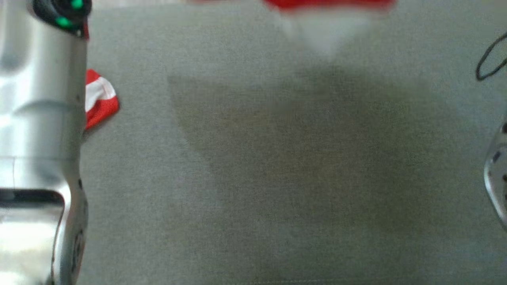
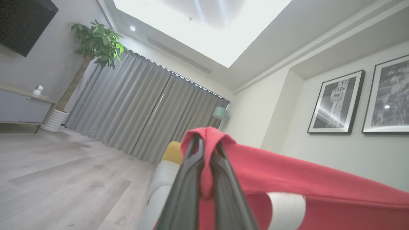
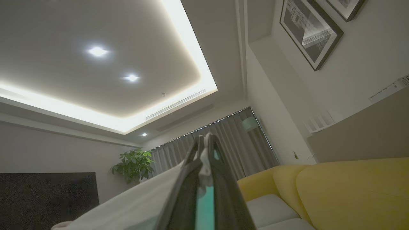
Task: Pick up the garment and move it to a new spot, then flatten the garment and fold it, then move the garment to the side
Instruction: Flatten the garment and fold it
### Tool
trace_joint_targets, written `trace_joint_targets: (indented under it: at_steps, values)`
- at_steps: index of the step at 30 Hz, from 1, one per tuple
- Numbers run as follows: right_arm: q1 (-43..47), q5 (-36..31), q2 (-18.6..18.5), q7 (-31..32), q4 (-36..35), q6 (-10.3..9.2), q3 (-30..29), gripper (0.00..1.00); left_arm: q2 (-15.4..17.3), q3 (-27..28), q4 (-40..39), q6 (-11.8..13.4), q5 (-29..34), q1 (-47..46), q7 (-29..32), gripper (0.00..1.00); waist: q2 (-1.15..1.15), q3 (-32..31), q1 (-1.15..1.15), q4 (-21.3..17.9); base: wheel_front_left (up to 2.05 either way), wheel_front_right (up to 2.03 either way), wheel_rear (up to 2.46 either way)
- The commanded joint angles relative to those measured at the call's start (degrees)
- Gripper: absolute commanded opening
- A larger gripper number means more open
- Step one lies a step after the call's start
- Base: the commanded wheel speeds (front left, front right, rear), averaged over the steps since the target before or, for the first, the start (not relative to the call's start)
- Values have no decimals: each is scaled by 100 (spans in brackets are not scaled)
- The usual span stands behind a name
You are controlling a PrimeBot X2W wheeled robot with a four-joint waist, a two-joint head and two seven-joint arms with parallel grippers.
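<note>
The garment (image 2: 319, 188) is red with white patches and is held up in the air. In the left wrist view my left gripper (image 2: 207, 143) is shut on a bunched red edge of it, and the cloth stretches away to the right. My right gripper (image 3: 204, 140) is shut on a pale white and teal part of the garment (image 3: 137, 204), which trails down to the left. In the head view a red and white piece of another cloth (image 1: 101, 99) shows beside my silver left arm (image 1: 39, 118), and a blurred red and white part of the garment hangs at the top edge.
A grey fabric surface (image 1: 277, 178) lies below, with a broad shadow on it. A black cable (image 1: 489, 59) loops at the right edge. A yellow sofa (image 3: 335, 185), grey curtains (image 2: 134, 108) and a potted plant (image 2: 96, 41) stand around a wooden floor (image 2: 64, 179).
</note>
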Motion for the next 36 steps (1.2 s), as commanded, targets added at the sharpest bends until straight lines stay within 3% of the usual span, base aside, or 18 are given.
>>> trace_joint_targets:
  at_steps: [1, 6, 12, 17, 27, 32, 36]
  values:
    - [-147, -14, 49, -38, -147, -4, -19, 0, 208, 195, -78, -23, -27, -103, -44, 0, 0, 95, -3, -76, 0, 0, 0]
    - [710, 280, -87, -70, -71, -4, 67, 0, 135, 413, 802, -408, -380, 667, -197, 0, 0, -113, -3, -202, 0, 0, 0]
    - [2757, 1042, -144, -72, -284, -4, 324, 0, -177, 491, 1824, -629, -923, 2409, -166, 0, 0, -233, -3, -263, 0, 0, 0]
    - [4508, 1715, 7, -72, -642, -4, 632, 0, -431, -95, 2503, -682, -961, 3693, 9, 0, 0, -314, -3, -327, 0, 0, 0]
    - [6684, 2218, 50, -73, -1184, -4, 1183, 0, -500, -797, 1790, -688, -2612, 5292, -235, 0, 0, -1081, -3, -367, 0, 0, 0]
    - [7247, 2259, 53, -73, -1193, -4, 1161, 0, -500, -1093, 1554, -688, -2666, 5699, -297, 0, 0, -1399, -3, -309, 0, 0, 0]
    - [7570, 2353, 94, -73, -1238, -4, 1165, 0, -498, -977, 1422, -688, -2483, 5960, -305, 0, 0, -1557, -3, -281, 0, 0, 0]
